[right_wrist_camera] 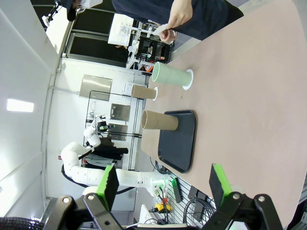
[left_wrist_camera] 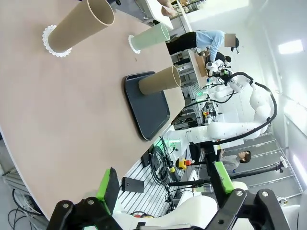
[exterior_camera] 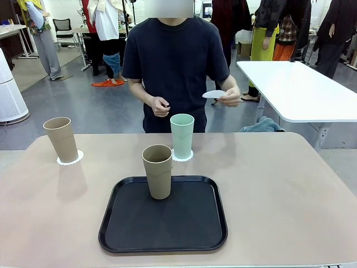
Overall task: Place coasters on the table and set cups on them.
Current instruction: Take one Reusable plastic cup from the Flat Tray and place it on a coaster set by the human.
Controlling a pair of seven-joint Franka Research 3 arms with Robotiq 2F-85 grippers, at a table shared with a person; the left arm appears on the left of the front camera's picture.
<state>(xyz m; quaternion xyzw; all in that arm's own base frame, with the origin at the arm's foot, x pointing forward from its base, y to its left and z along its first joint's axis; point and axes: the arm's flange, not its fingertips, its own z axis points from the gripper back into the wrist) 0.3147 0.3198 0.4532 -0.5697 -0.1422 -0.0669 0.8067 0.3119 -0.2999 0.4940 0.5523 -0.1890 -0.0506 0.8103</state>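
Note:
On the beige table (exterior_camera: 279,184) a tan cup (exterior_camera: 61,138) stands on a white lacy coaster (exterior_camera: 70,158) at the far left. A mint green cup (exterior_camera: 182,135) stands on a second coaster (exterior_camera: 183,156) at the far middle. Another tan cup (exterior_camera: 158,171) stands upright in the black tray (exterior_camera: 164,215). The person's hand (exterior_camera: 228,96) holds a third coaster (exterior_camera: 213,94) in the air above the table's far edge. My left gripper (left_wrist_camera: 165,184) is open, off the table's near side. My right gripper (right_wrist_camera: 163,184) is open too, with nothing between its fingers.
A glossy white table (exterior_camera: 301,89) stands at the back right. The person stands at the far edge, behind the green cup. Bare tabletop lies to the right of the tray.

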